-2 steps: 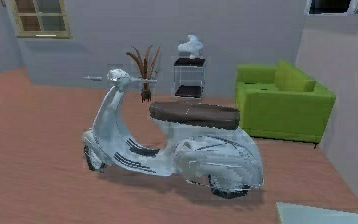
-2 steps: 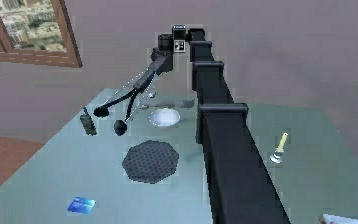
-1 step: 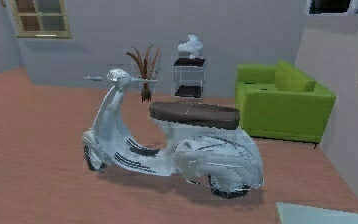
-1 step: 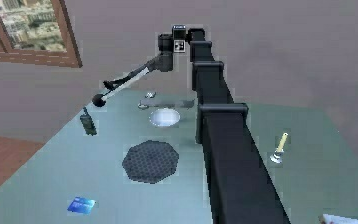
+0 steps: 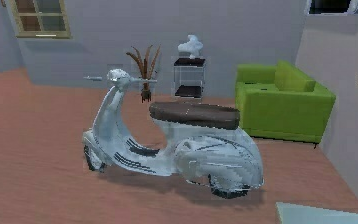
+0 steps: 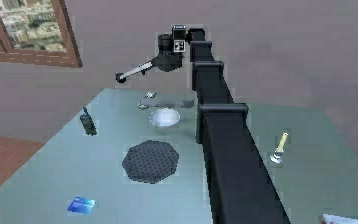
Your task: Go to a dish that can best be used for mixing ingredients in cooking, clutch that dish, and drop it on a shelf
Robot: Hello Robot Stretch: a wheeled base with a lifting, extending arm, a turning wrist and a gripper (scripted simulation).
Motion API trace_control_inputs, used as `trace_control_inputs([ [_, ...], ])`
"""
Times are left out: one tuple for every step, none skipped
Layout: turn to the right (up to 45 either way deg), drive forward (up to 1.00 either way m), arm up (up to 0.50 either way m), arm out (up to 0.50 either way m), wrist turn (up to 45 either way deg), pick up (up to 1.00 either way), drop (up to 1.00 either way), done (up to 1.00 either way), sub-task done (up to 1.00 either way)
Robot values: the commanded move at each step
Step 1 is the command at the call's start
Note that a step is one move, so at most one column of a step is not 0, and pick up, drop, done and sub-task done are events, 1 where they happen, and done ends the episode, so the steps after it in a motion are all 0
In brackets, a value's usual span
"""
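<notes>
A small whitish round bowl (image 6: 167, 117) sat on the pale blue-green tabletop (image 6: 57, 170) near its far edge, just left of the dark square arm (image 6: 227, 140). What lay in it could not be made out. A dark octagonal mat (image 6: 150, 160) lay toward the middle, a small dark bottle (image 6: 88, 122) stood by the left edge, and a blue card (image 6: 82, 205) lay near the front edge. The gripper (image 6: 122, 75) showed against bare wall above the far edge, holding nothing. Ahead, a silver scooter with a brown seat (image 5: 167, 140) stood across the way, before a green armchair (image 5: 282, 100) and a wire stand (image 5: 189, 75) bearing a white bust (image 5: 191, 45).
</notes>
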Motion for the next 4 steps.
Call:
trace_control_inputs([
  [0.0, 0.0, 0.0, 0.0, 30.0, 0.0, 0.0, 0.0, 0.0],
  [0.0, 0.0, -0.28, 0.0, 0.0, 0.0, 0.0, 0.0, 0.0],
  [0.0, 0.0, 0.0, 0.0, 0.0, 1.0, 0.0, 0.0, 0.0],
  [0.0, 0.0, 0.1, 0.0, 0.0, 0.0, 0.0, 0.0, 0.0],
])
